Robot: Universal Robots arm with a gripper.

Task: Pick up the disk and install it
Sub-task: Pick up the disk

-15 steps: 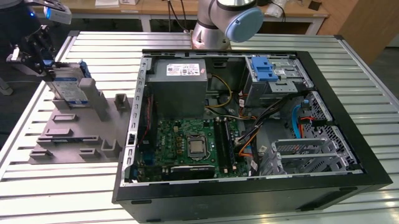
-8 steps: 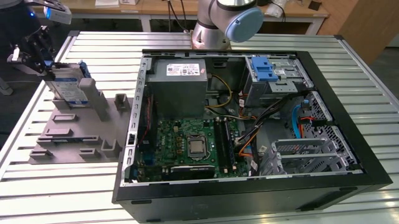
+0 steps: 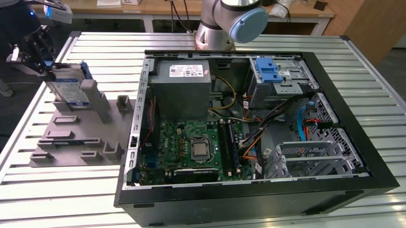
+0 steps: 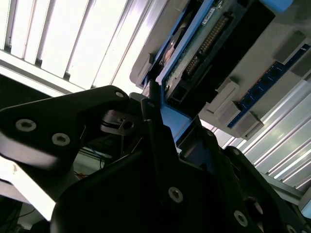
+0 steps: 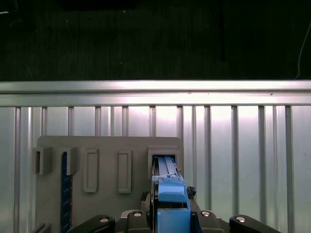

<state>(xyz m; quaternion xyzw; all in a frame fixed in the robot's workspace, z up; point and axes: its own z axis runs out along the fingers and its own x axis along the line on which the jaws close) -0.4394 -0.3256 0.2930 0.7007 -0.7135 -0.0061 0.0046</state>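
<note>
The disk [image 3: 68, 88] is a silver drive with a white-and-blue label and blue rails. It stands on edge in a slot at the far end of the grey holder block [image 3: 76, 137], at the exterior view's left. My gripper [image 3: 44, 65] is at the disk's upper end, shut on it. In the first wrist view the blue end handle [image 5: 171, 196] sits between the fingers, over the holder's slot [image 5: 165, 158]. The second wrist view has a dark finger [image 4: 156, 124] pressed against the blue rail, with the disk's connector edge [image 4: 206, 41] just past it.
An open computer case [image 3: 355, 118] lies on the slatted metal table [image 3: 101, 45], to the right of the holder in the exterior view. It holds a grey power-supply box [image 3: 182, 80], a motherboard [image 3: 197, 147] and a metal drive cage with a blue latch [image 3: 269, 71]. The arm's base [image 3: 222, 23] stands behind it.
</note>
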